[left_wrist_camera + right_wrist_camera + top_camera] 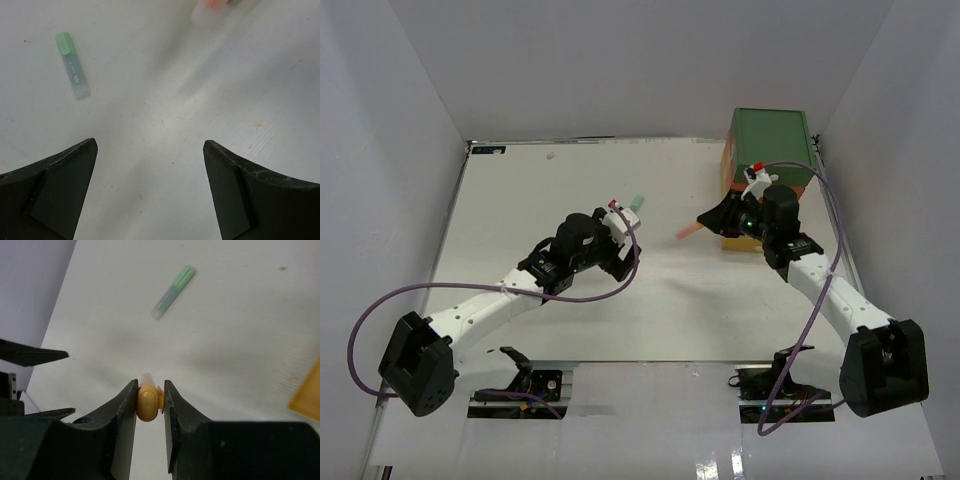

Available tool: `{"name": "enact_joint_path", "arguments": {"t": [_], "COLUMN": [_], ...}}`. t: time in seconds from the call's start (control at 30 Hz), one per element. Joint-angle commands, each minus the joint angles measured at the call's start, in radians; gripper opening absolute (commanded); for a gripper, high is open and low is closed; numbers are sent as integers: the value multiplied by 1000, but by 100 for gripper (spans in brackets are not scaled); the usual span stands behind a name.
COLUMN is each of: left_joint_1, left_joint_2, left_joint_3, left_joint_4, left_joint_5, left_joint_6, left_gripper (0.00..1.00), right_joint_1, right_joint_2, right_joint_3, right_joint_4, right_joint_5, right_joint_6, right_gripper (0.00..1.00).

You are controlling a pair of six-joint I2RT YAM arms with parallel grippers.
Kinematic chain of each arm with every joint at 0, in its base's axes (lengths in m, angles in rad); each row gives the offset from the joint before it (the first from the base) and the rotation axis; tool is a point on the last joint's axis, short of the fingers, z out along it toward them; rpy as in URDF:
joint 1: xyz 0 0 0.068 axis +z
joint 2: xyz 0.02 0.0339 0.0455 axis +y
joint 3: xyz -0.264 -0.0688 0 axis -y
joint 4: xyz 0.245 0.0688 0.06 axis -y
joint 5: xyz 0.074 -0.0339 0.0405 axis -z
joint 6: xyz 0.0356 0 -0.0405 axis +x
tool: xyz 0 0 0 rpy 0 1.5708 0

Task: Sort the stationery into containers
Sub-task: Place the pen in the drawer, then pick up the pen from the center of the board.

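top external: only two pieces of stationery show outside the stack of box-like drawers with the green box on top (770, 145) at the far right of the white table (520, 200). a thin orange pen (688, 232) is carried by the right hand (706, 225), just left of the stack. a short pastel highlighter with a green cap (635, 200) lies loose mid-table, just beyond the left hand (620, 222). judgement: sorting is near its end. the pen has yet to be dropped in and the highlighter yet to be picked up. the drawers' contents are hidden. the pen's long axis runs out of the hand, and its free end points left and slightly toward the bases.

left wrist: left hand (150, 192) has its fingers (50, 195) wide apart with nothing between them, above bare table. the highlighter (73, 72) lies flat ahead and to the left, well clear of the fingers. its long axis runs nearly along the view's depth, green cap at the far end and pale body nearer. a blurred orange patch at the top edge is too soft to name.

right wrist: right hand (150, 390) is clamped on the pen (148, 405), seen end-on. its axis points straight away from the camera. the highlighter (172, 292) lies on a diagonal, cap to the upper right. a yellow corner (307, 395) at the right edge is probably the lowest drawer.
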Motion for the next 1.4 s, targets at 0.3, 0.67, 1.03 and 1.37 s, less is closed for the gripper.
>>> {"name": "enact_joint_path", "arguments": {"t": [0.3,0.67,1.03,1.37], "left_joint_1": [52,98,118,211], "left_joint_2": [198,230,282,572], "left_joint_3": [143,154,185,455], "left_joint_4": [-126,-138,-124,-160], "left_joint_5": [-293,-276,-217,-149], "left_joint_6": [-226,-251,-329,-389], "left_gripper": [98,98,98,98], "right_joint_1": [-475,-508,-518,-518], "right_joint_2": [-15,246,166,-154], "right_joint_3": [5,171,235,59], "right_joint_4": [-82,-115,-257,-257], "right_joint_5": [67,44,256,90], "right_joint_6": [-99,-105,-182,-268], "right_gripper": [13,35,84,94]}}
